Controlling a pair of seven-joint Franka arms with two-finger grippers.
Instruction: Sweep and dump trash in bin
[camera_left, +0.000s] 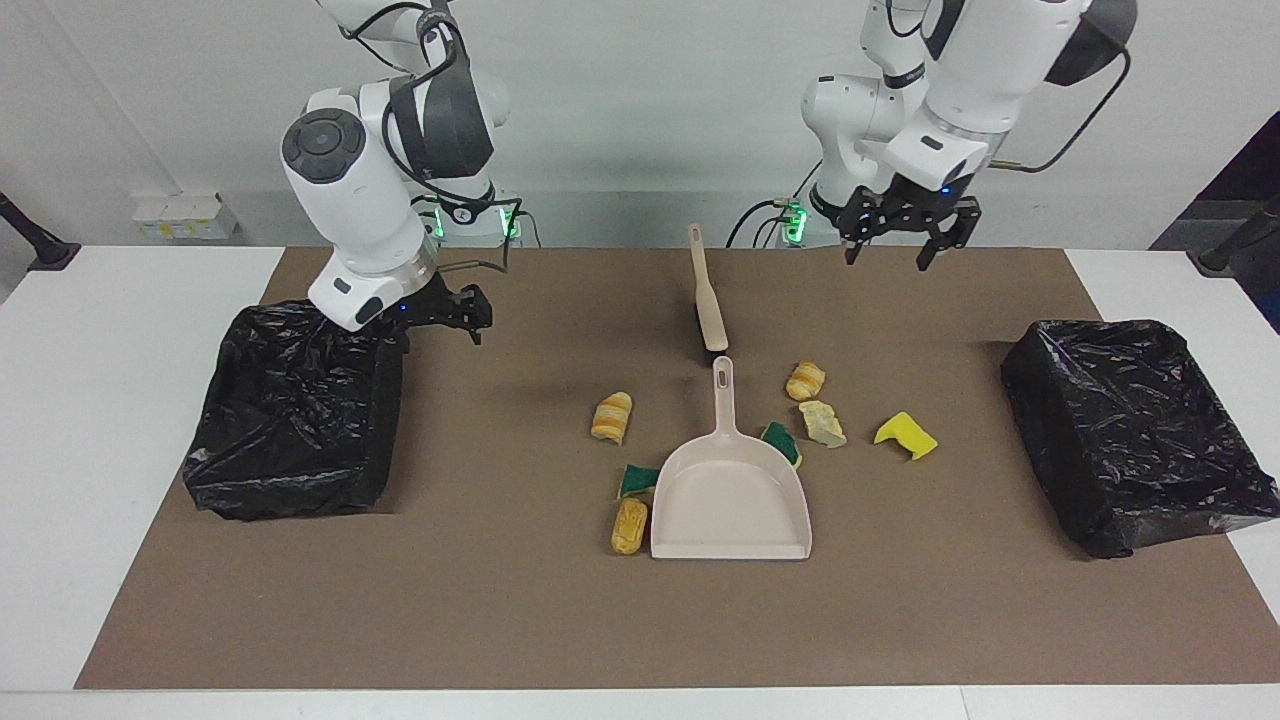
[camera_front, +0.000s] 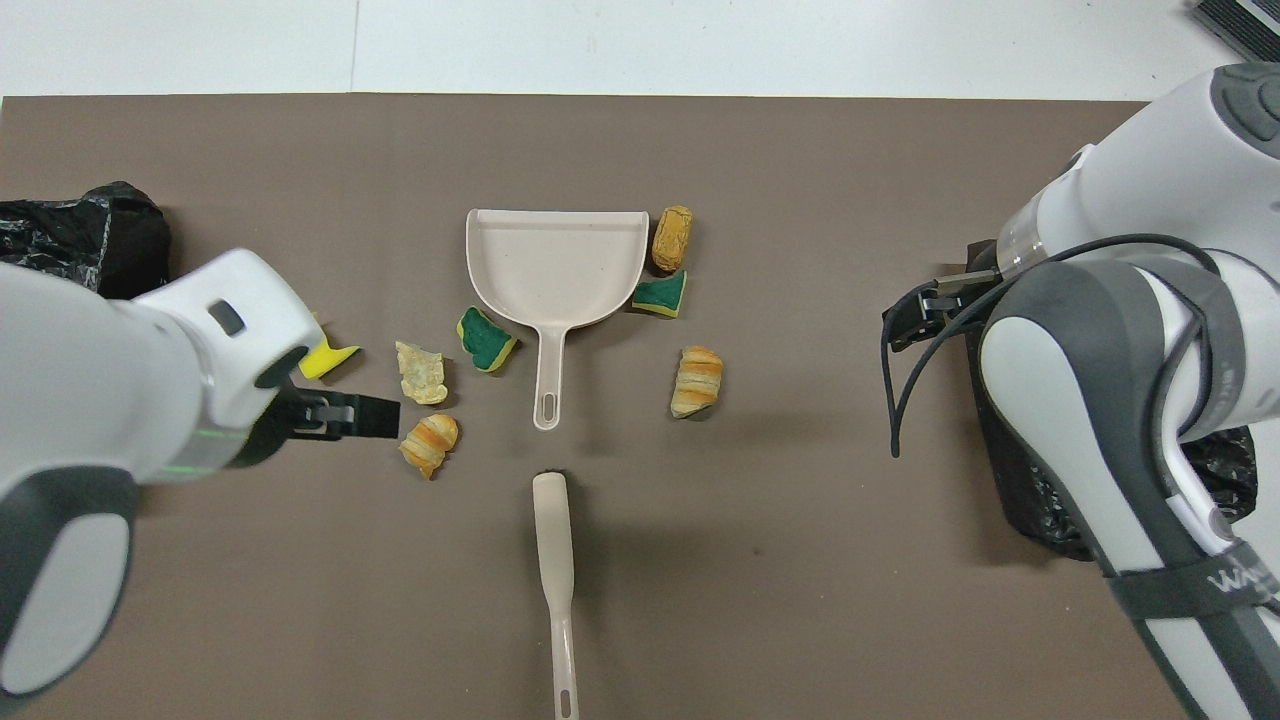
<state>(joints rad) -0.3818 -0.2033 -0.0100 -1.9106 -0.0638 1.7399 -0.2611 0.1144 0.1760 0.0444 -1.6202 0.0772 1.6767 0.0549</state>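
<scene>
At the upper right of the facing frame, the left gripper (camera_left: 900, 250) is hanging wide open and empty; at the upper left, the right gripper (camera_left: 462, 322) is likewise gaping, holding nothing. To start well, 1 should be lining up squarely over the beige plastic brush's (camera_left: 707, 303) thin handle and the other over the beige plastic dustpan's (camera_left: 730, 495) handle, avoiding the 7 bread and sponge trash scraps (camera_left: 612, 417).

A white table (camera_left: 120, 420) carries a brown mat (camera_left: 500, 600) filling most of the frame. On the mat, a beige dustpan (camera_left: 730, 500) lies at centre among scattered trash (camera_left: 612, 416), with a beige brush (camera_left: 706, 300) above it. Black-lined bins (camera_left: 295, 410) sit at the left and right edges.
</scene>
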